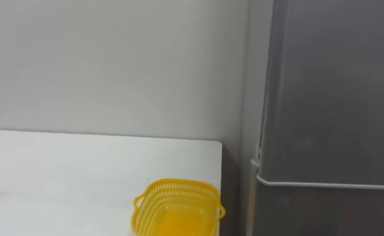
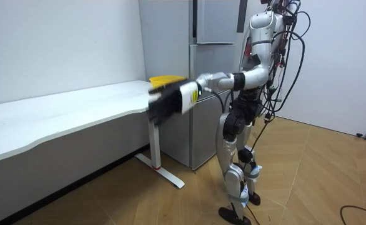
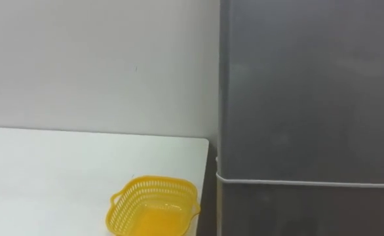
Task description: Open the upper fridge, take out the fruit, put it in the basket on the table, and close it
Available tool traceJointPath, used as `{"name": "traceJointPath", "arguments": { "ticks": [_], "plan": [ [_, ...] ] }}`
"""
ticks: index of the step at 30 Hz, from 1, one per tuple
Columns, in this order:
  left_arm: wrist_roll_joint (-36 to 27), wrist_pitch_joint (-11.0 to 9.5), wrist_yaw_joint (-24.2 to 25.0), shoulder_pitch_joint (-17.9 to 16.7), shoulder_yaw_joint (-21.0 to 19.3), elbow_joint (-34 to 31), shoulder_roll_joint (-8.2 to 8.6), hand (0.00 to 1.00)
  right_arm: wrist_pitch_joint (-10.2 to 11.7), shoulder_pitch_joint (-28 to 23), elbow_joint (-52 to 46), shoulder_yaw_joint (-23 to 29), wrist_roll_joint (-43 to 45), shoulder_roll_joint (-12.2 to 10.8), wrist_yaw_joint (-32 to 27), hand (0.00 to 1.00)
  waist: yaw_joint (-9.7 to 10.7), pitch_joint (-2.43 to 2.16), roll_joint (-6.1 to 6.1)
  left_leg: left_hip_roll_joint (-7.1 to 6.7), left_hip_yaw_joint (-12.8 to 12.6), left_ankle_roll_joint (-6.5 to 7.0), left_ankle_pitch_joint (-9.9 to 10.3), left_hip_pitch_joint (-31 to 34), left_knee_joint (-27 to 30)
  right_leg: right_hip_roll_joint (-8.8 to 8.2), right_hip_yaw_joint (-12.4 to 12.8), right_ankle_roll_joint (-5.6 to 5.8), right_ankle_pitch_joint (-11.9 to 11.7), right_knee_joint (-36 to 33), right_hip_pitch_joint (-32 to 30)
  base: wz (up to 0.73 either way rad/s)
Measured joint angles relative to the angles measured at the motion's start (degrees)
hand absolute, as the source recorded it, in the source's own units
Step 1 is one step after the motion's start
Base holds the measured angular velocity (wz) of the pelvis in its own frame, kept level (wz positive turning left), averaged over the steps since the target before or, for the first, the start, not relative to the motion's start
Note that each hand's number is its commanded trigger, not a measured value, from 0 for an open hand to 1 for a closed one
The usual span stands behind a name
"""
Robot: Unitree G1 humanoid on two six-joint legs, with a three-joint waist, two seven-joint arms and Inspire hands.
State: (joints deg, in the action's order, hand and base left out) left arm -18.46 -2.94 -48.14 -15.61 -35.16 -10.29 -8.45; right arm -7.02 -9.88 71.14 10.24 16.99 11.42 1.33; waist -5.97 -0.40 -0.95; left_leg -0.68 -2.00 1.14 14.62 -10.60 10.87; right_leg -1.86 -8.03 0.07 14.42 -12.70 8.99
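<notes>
Your left hand [image 2: 165, 104] reaches out near the white table's [image 1: 61, 177] end, and its fingers are open. The yellow basket [image 1: 177, 208] lies widthwise beside the shut fridge [image 1: 336, 98].

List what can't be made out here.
- Inside the fridge: hidden by its shut doors, all views.
- The yellow basket: bottom cut off by the eye views' lower edge; partly behind the arm in the room view.
- The left hand: motion-blurred in the room view.
</notes>
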Motion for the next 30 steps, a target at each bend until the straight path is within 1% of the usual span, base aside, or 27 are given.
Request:
{"name": "traceJointPath", "arguments": {
  "ticks": [1,3,4,6,7,9,10,12,13,14,15,16,18,19,20,21,22,23,24,25,26,27,28,29,30],
  "plan": [
    [0.7,0.0,0.0,0.1,0.0,-1.1,-0.14,0.0,0.1,-0.1,0.0,0.0,0.0,0.0,0.1,0.0,0.2,-0.04,-0.11,0.01,0.0,0.0,0.0,0.0,0.1,0.0,0.0,-0.01,0.0,0.0,0.0,0.0],
    [1.3,-0.2,0.4,0.2,0.0,-6.3,-0.22,0.0,0.2,-0.3,0.3,-0.3,0.2,0.0,0.2,0.0,0.7,0.02,-0.24,-0.05,0.4,0.0,0.0,0.2,0.4,-0.03,-0.1,-0.01,0.0,0.0,0.1,0.02],
    [1.3,-0.5,0.6,0.2,0.0,-7.4,-0.23,0.0,0.3,-0.3,0.4,-0.3,0.1,0.0,0.2,0.0,0.9,0.12,-0.25,-0.05,0.4,0.0,0.0,0.2,0.4,-0.03,0.0,-0.01,0.0,0.1,0.0,0.0],
    [1.1,-2.0,2.0,0.4,0.8,-10.3,-0.34,0.0,1.3,-0.3,1.3,-0.5,0.0,0.0,0.4,0.0,1.2,0.46,-0.44,-0.05,0.4,0.0,0.0,0.1,0.4,-0.02,0.1,-0.01,0.0,0.2,0.1,-0.02],
    [1.1,-2.1,2.5,0.4,1.2,-10.9,-0.48,0.0,1.3,-0.3,1.4,-0.5,0.1,0.0,0.6,0.0,1.4,0.44,-0.59,-0.08,0.6,0.0,0.0,0.1,0.4,-0.01,0.1,-0.01,0.0,0.2,0.1,0.0],
    [0.3,-2.1,5.6,0.5,2.6,-13.2,-1.56,0.0,1.2,-0.4,1.2,-0.5,1.3,0.0,2.2,0.0,2.1,0.65,-0.73,-0.09,0.8,0.0,0.0,0.2,0.5,0.0,0.0,-0.01,0.0,0.2,0.0,0.0],
    [0.2,-2.1,6.7,0.5,2.9,-13.8,-1.74,0.0,1.2,-0.4,1.1,-0.5,1.7,-0.1,2.6,0.0,2.4,0.69,-0.73,-0.09,0.8,0.0,0.0,0.3,0.5,0.0,0.1,-0.01,0.0,0.2,0.0,0.0],
    [-0.2,-2.1,11.4,1.8,4.9,-15.4,-1.79,0.0,1.2,-0.5,1.2,-0.6,2.5,-0.1,3.7,0.0,3.0,0.77,-0.78,-0.08,0.7,0.0,0.0,0.4,0.5,0.0,0.3,-0.01,0.0,0.2,-0.1,0.0],
    [-0.2,-2.1,12.7,2.1,5.7,-15.7,-1.8,0.0,1.1,-0.4,1.4,-0.6,2.9,-0.1,3.9,0.0,3.1,0.8,-0.75,-0.08,0.7,0.0,0.0,0.5,0.5,0.02,0.4,-0.01,0.0,0.2,-0.2,0.0],
    [-0.2,-2.0,15.7,2.6,7.3,-15.9,-1.82,0.0,1.0,-0.4,1.8,-0.6,3.4,-0.3,4.6,0.0,3.5,0.78,-0.61,-0.06,0.7,0.0,0.0,0.5,0.5,0.04,0.3,-0.01,0.0,0.3,-0.2,0.04],
    [-0.2,-1.7,18.5,3.1,9.0,-16.1,-1.91,0.0,0.7,-0.2,1.8,-0.6,3.5,-0.5,5.3,0.0,4.3,0.79,-0.45,-0.04,0.8,0.0,0.0,0.6,0.5,0.01,0.0,-0.01,0.0,0.3,-0.2,0.0],
    [-0.1,-1.5,19.9,3.5,10.2,-16.1,-1.99,0.0,0.6,-0.3,1.7,-0.8,3.6,-0.5,5.6,0.0,4.4,0.8,-0.38,-0.03,0.7,0.0,0.0,0.7,0.6,0.01,0.1,-0.01,0.0,0.2,-0.3,0.0],
    [-0.1,-0.2,27.0,4.8,15.3,-16.1,-2.19,0.0,0.4,-0.1,1.6,-1.4,3.9,-0.5,6.3,0.0,5.0,0.66,-0.01,-0.04,0.6,0.0,0.0,1.4,0.9,-0.01,0.2,-0.03,-0.1,0.0,-1.0,-0.06],
    [-0.1,0.4,28.9,5.1,16.5,-16.1,-2.24,0.0,0.2,-0.1,1.5,-1.6,4.1,-0.5,6.5,0.0,5.3,0.65,0.02,-0.05,0.6,0.0,0.0,1.5,0.9,-0.01,0.2,-0.03,-0.1,0.0,-1.2,0.0],
    [-0.1,1.3,32.3,5.4,18.7,-16.1,-2.35,0.0,-0.1,0.4,1.4,-2.1,4.2,-0.5,6.8,0.0,5.9,0.74,0.16,-0.03,0.5,0.0,0.0,1.6,0.9,0.0,0.3,-0.04,-0.1,0.0,-1.3,-0.04],
    [-0.1,2.2,35.2,5.8,20.6,-16.1,-2.35,0.0,-0.1,0.7,1.4,-2.2,4.4,-0.5,7.2,0.0,6.6,0.73,0.17,0.0,0.4,0.0,0.0,1.8,0.9,0.06,0.4,-0.05,-0.1,0.0,-1.5,-0.06],
    [-0.1,2.7,36.6,6.1,21.5,-16.1,-2.36,0.0,-0.1,0.9,1.4,-2.2,4.5,-0.5,7.3,0.0,7.1,0.67,0.04,0.01,0.4,0.0,0.0,1.8,0.9,0.11,0.6,-0.06,-0.2,0.0,-1.6,-0.11],
    [-0.1,3.2,38.9,6.8,22.9,-16.1,-2.41,0.0,0.0,1.2,1.4,-2.2,4.7,-0.5,7.5,0.0,7.5,0.72,0.01,0.05,0.3,0.0,0.0,1.9,0.9,0.23,1.1,-0.09,-0.2,-0.1,-1.9,-0.22],
    [-0.1,3.3,41.0,7.6,23.9,-16.1,-2.49,0.0,0.1,1.4,1.4,-2.2,4.7,-0.5,7.5,0.0,7.6,0.66,-0.09,0.14,0.2,0.0,0.0,1.8,0.9,0.41,1.7,-0.22,-0.3,-0.3,-2.1,-0.27],
    [-0.2,3.3,41.9,8.0,24.2,-16.1,-2.55,0.0,0.1,1.4,1.5,-2.2,4.6,-0.5,7.5,0.0,7.7,0.52,-0.32,0.19,0.2,0.0,0.0,1.8,0.9,0.5,2.0,-0.26,-0.4,-0.4,-2.1,-0.29],
    [-0.6,3.3,43.7,8.9,24.3,-16.1,-2.66,0.0,0.2,1.4,1.9,-2.2,4.6,-0.5,7.5,0.0,8.0,0.57,-0.36,0.27,0.2,0.0,0.0,1.6,0.8,0.68,2.6,-0.31,-0.4,-0.4,-2.1,-0.25],
    [-1.5,3.4,45.1,9.7,24.3,-16.1,-3.38,0.0,0.2,1.5,2.2,-2.2,4.5,-0.5,7.5,0.0,8.5,0.75,-0.53,0.37,0.2,0.0,0.0,1.4,0.7,0.86,3.1,-0.4,-0.5,-0.3,-2.0,-0.21],
    [-1.9,3.4,45.7,9.9,24.3,-16.1,-3.98,0.0,0.3,1.6,2.4,-2.2,4.5,-0.4,7.4,0.0,8.8,0.73,-0.62,0.42,0.3,0.0,0.0,1.4,0.7,0.91,3.2,-0.44,-0.6,-0.2,-2.0,-0.12],
    [-2.2,3.4,47.1,10.6,24.3,-16.1,-5.06,0.0,0.5,1.6,2.5,-2.2,4.4,-0.4,7.4,0.0,9.4,0.81,-0.84,0.47,0.2,0.0,0.0,1.5,0.8,0.95,3.1,-0.44,-0.7,0.0,-2.0,0.0],
    [-2.2,3.4,48.5,11.6,24.3,-16.1,-5.74,0.0,0.7,1.7,2.5,-2.2,4.2,-0.3,7.4,0.0,10.0,0.85,-1.1,0.47,0.2,0.0,0.0,1.8,0.8,0.94,3.2,-0.44,-0.7,0.0,-2.1,0.0]
  ]
}}
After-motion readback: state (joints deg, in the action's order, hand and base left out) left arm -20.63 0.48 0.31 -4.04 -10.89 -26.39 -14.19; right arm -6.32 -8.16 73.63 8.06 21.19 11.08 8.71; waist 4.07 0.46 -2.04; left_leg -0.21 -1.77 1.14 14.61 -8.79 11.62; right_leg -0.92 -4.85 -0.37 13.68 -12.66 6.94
